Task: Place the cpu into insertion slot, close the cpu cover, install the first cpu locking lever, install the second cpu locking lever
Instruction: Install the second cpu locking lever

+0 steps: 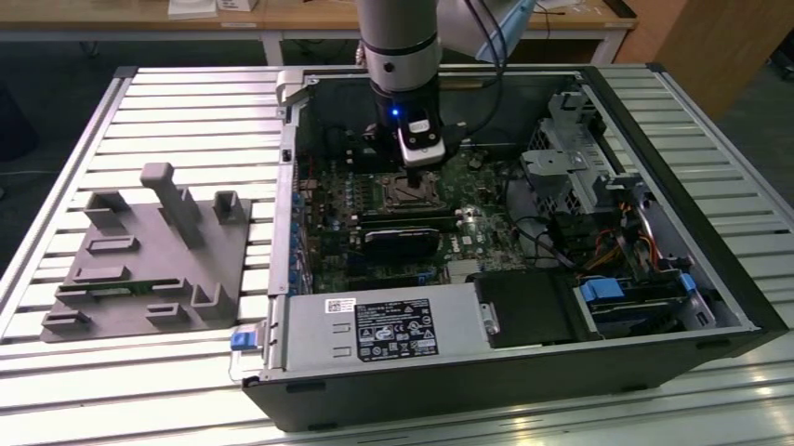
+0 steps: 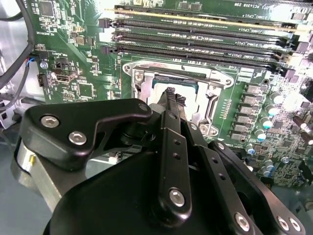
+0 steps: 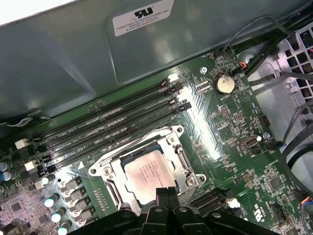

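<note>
Cpu [image 3: 145, 169] seated in insertion slot [image 3: 113, 172], cpu cover [image 3: 173, 142] apparently down; pincer [image 2: 172, 98] pressed together, empty, poised at socket's far edge in the exterior view, likely for levers.

The cpu [image 3: 146, 170] lies flat in the insertion slot [image 3: 128, 193] (silvery top up), cpu cover [image 3: 142, 147] framing it, claw [image 3: 166, 194] just above.

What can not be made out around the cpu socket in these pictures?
- Second wrist view: the gripper hides most of the cpu.
- First wrist view: the gripper covers the near edge of the cpu cover, so I cannot tell whether the cover is latched there.
- Exterior view: the insertion slot is too small to show its state, and the gripper stands over its far edge.
</note>
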### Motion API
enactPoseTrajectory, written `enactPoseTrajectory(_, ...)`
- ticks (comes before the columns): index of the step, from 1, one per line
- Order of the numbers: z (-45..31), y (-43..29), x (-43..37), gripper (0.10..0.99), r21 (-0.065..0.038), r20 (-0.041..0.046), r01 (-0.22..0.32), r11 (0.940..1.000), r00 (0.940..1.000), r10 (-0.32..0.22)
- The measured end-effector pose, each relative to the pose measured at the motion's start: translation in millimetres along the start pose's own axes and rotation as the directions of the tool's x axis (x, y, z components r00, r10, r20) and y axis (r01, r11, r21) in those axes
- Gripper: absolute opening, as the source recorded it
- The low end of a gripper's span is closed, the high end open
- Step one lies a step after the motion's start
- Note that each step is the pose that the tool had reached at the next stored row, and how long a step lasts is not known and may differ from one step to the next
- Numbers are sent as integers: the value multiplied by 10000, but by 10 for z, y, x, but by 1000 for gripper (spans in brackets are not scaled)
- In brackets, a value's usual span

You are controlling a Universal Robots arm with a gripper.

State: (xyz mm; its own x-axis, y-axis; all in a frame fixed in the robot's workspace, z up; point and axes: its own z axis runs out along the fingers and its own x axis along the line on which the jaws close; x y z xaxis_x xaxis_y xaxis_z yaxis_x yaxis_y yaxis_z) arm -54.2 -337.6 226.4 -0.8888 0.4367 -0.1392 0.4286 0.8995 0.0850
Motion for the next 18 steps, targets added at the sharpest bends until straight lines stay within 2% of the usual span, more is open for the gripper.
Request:
enactPoseTrajectory(4,0,-19,-9,106,45,22,8,10000,10000,-8)
enactPoseTrajectory(7,-2,-32,-15,106,124,59,20,9999,10000,-21)
enactPoseTrajectory(18,-70,-50,-37,106,228,109,40,9997,9999,-43)
